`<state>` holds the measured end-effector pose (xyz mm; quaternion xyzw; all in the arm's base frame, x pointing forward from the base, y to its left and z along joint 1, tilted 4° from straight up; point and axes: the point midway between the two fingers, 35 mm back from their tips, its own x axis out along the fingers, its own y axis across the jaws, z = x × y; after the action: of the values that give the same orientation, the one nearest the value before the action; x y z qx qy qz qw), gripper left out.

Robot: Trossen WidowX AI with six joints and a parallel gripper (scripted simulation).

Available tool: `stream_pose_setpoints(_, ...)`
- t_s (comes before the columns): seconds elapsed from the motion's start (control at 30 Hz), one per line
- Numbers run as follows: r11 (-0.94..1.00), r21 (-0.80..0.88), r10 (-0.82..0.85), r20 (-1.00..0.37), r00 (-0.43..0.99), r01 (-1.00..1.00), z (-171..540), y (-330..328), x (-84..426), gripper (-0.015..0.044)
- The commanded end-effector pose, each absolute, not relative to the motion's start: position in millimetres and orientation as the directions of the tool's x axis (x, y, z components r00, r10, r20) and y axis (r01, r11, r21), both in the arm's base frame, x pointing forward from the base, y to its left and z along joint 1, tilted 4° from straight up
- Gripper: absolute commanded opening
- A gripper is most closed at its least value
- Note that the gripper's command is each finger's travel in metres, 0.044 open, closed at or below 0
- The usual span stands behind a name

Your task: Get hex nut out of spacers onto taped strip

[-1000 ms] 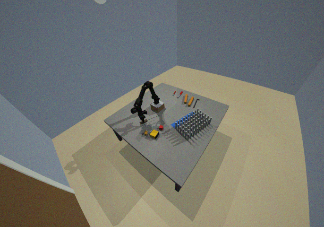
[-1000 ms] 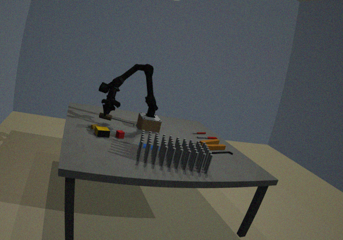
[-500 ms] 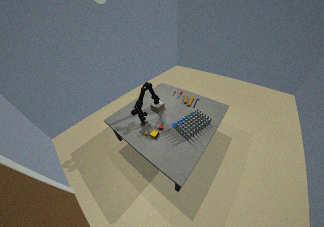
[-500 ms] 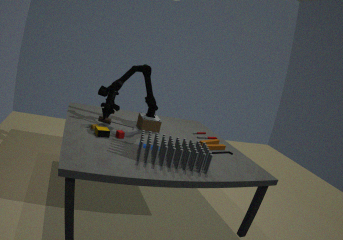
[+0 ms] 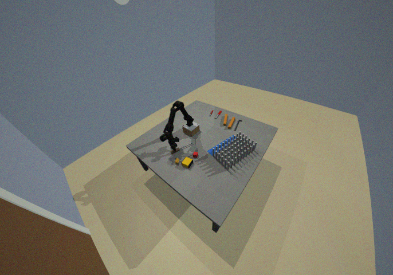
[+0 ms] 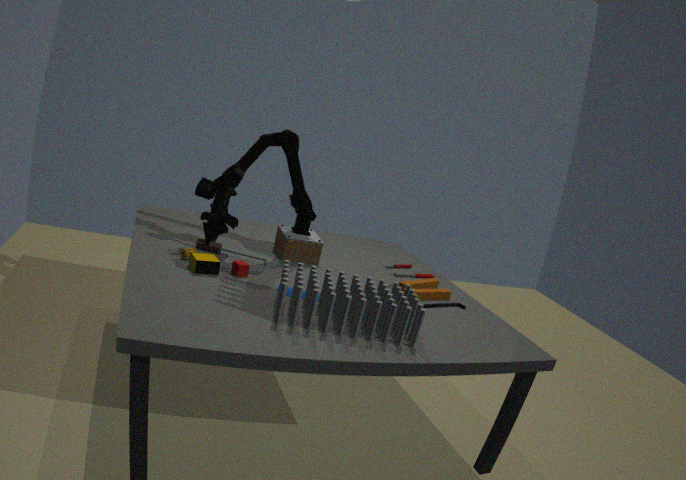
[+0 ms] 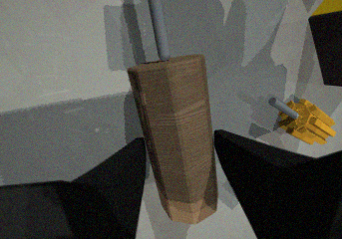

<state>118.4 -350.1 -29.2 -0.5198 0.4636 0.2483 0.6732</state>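
My gripper (image 5: 175, 150) (image 6: 208, 243) (image 7: 179, 140) is shut on the brown wooden handle of a hook tool (image 6: 216, 247) (image 7: 178, 100). It holds the tool a little above the table, left of the spacers. The tool's thin grey rod points toward the arm's base side and has a small bent tip in the exterior view. Upright metal spacers (image 5: 230, 164) (image 6: 279, 308) stand in rows at the right of the top view. The blue taped strip (image 5: 210, 151) (image 6: 290, 292) lies along their arm-facing side. The hex nut cannot be made out. A black L-shaped tool (image 5: 236, 125) (image 6: 443, 305) lies beyond the field.
A yellow-black block (image 5: 187, 162) (image 6: 204, 263) (image 7: 338, 52), a red cube (image 5: 195, 154) (image 6: 239, 268) and a small orange object (image 5: 177, 161) (image 6: 187, 253) (image 7: 308, 123) lie near my gripper. Two orange bars (image 5: 231, 122) (image 6: 435, 294) and two red-handled tools (image 5: 219, 112) (image 6: 424, 276) lie across the table.
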Motion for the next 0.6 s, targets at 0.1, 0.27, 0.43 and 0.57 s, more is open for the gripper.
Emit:
stream_pose_setpoints(0.1, 0.336, -0.47, -0.148, -0.882, 0.448, -0.816, -29.8, -349.9, 118.4, 0.0052)
stream_pose_setpoints(0.27, 0.336, -0.47, -0.148, -0.882, 0.448, -0.816, -29.8, -349.9, 118.4, 0.0184)
stream_pose_setpoints(0.43, 0.336, -0.47, -0.148, -0.882, 0.448, -0.816, -29.8, -349.9, 118.4, 0.0315)
stream_pose_setpoints(0.57, 0.336, -0.47, -0.148, -0.882, 0.448, -0.816, -29.8, -349.9, 118.4, 0.042)
